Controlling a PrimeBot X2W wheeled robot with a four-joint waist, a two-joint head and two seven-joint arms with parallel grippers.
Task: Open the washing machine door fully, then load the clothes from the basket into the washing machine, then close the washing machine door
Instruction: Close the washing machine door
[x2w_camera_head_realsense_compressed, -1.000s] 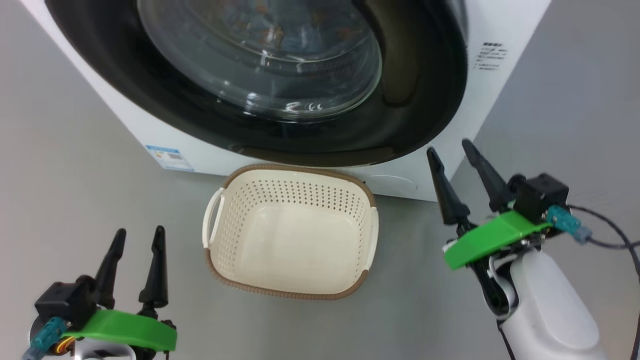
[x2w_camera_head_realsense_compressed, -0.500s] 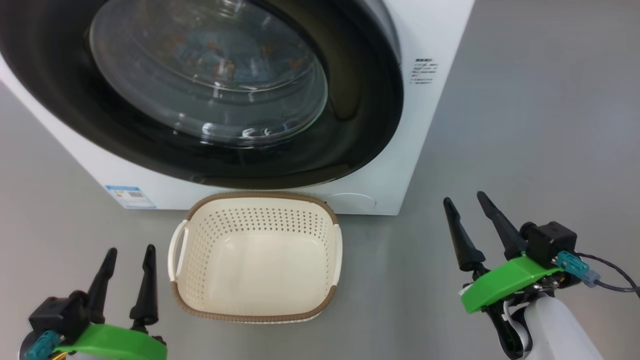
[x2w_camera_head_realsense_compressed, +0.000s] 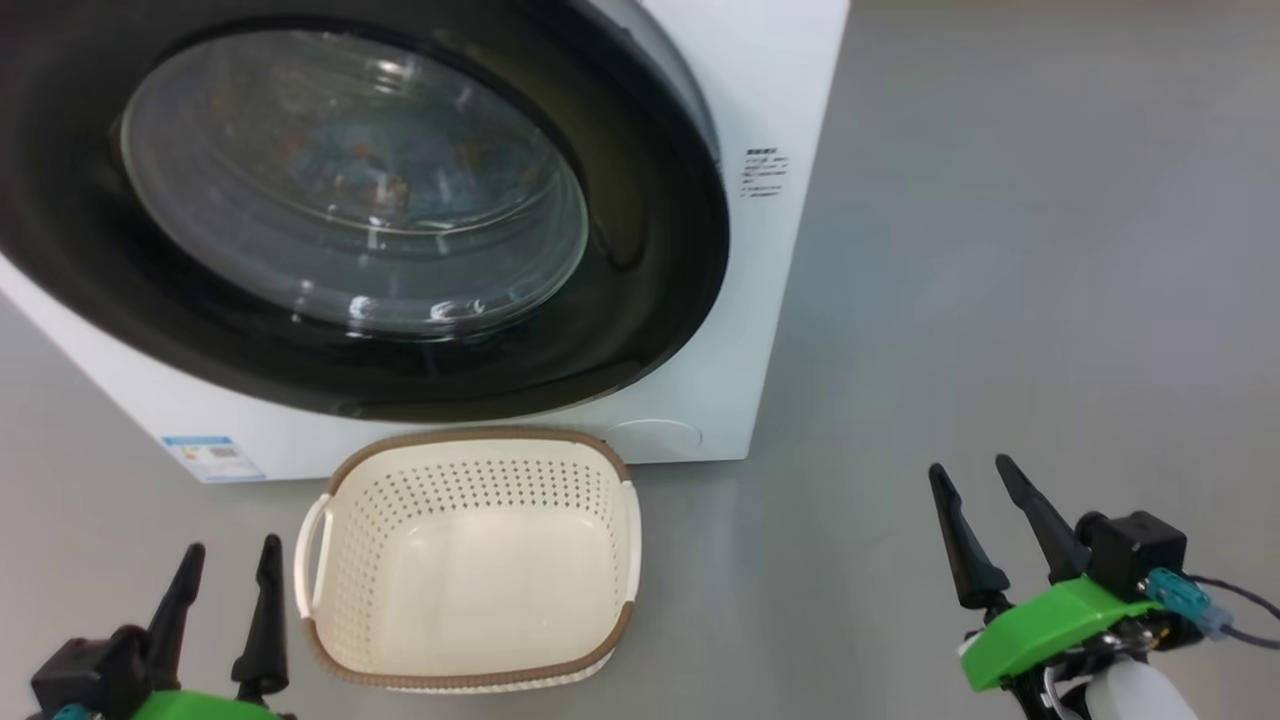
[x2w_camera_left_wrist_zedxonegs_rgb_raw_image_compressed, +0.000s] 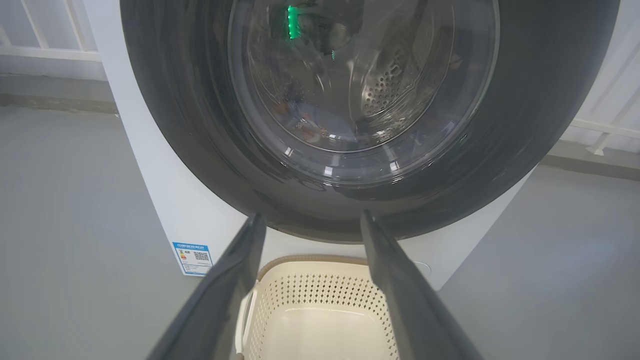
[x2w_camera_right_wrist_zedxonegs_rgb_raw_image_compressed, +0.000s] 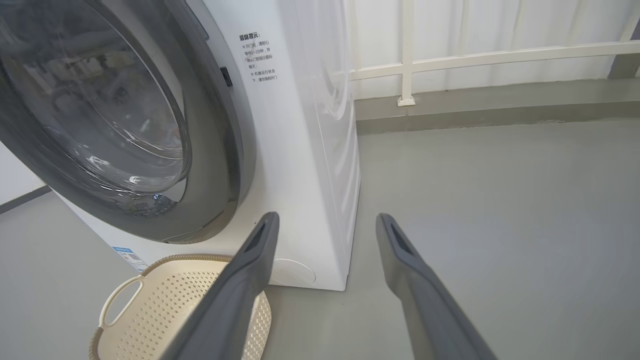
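You have the door (x2w_camera_head_realsense_compressed: 650, 260) shut on the washer (x2w_camera_head_realsense_compressed: 785, 300), clothes (x2w_camera_left_wrist_zedxonegs_rgb_raw_image_compressed: 310, 127) behind its glass. The basket (x2w_camera_head_realsense_compressed: 480, 438) sits before the washer's lower edge. Left gripper (x2w_camera_head_realsense_compressed: 232, 548) and right gripper (x2w_camera_head_realsense_compressed: 970, 468) hang spread, holding nothing, over bare floor (x2w_camera_head_realsense_compressed: 1010, 300).

The basket (x2w_camera_head_realsense_compressed: 480, 440) stands on the floor (x2w_camera_head_realsense_compressed: 1000, 300) right before the washing machine (x2w_camera_head_realsense_compressed: 775, 250), under the lower edge of the washing machine door (x2w_camera_head_realsense_compressed: 650, 300). The door lies flat against the machine's front, with the clothes (x2w_camera_head_realsense_compressed: 380, 180) behind its window. The left gripper (x2w_camera_head_realsense_compressed: 232, 545) hangs just left of the basket's near end, and the right gripper (x2w_camera_head_realsense_compressed: 969, 465) is well off to the right, beyond the machine's corner.
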